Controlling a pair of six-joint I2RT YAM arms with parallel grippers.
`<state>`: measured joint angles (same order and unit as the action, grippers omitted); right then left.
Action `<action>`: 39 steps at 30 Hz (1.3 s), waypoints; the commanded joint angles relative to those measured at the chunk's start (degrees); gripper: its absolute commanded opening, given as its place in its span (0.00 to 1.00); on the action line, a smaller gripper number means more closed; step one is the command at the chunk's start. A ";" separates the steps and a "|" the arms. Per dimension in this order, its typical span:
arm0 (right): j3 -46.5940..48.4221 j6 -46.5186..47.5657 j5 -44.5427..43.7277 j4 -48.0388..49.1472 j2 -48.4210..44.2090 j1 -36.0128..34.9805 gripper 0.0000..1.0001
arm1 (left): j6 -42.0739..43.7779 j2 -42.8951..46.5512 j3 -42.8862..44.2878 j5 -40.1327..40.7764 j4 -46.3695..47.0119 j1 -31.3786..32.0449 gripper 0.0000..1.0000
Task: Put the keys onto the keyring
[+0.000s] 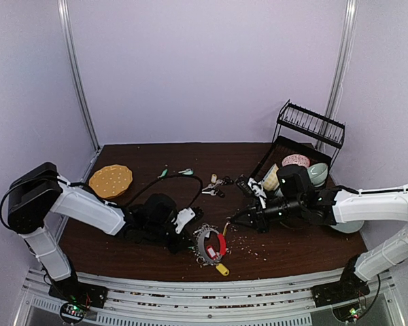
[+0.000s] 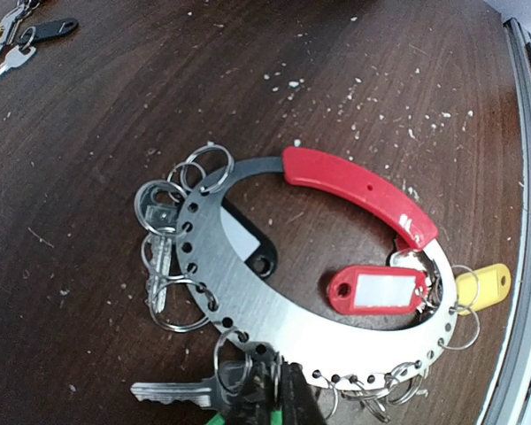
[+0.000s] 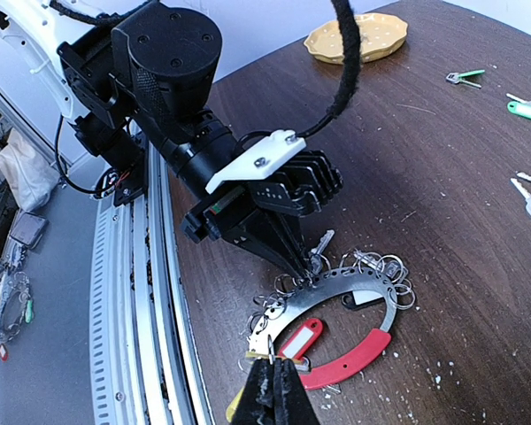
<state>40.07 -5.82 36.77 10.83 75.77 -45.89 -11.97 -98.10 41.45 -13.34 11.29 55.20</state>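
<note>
The keyring (image 2: 248,297) lies flat on the table (image 1: 292,248) near its front edge, between the arms. Its long axis runs roughly far to near, with the yellow tag (image 2: 482,288) at the near end, the red arc (image 2: 354,190) facing the right arm and the silver band (image 2: 274,310) facing the left. The left gripper (image 2: 279,403) appears clenched on that band's rim, and the right gripper (image 3: 271,372) is squeezed closed off the loop's far right side, though I cannot tell if it pinches anything. This looks like a bracing step; next, one arm likely has to fetch one of the loose keys (image 1: 214,185) farther back and hook it on.
</note>
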 commanded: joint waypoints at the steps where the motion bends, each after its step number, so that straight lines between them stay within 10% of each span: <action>1: -0.71 0.07 0.78 0.72 -0.95 0.26 0.00 | 0.28 -0.56 1.23 0.54 -0.36 0.26 0.00; 39: 0.77 -1.79 7.38 2.04 -7.44 0.05 0.00 | 19.33 15.58 1.31 -17.19 20.43 0.58 0.00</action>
<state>39.81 -7.49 41.87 12.36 71.26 -45.87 2.42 -83.72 39.97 -26.33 25.23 55.35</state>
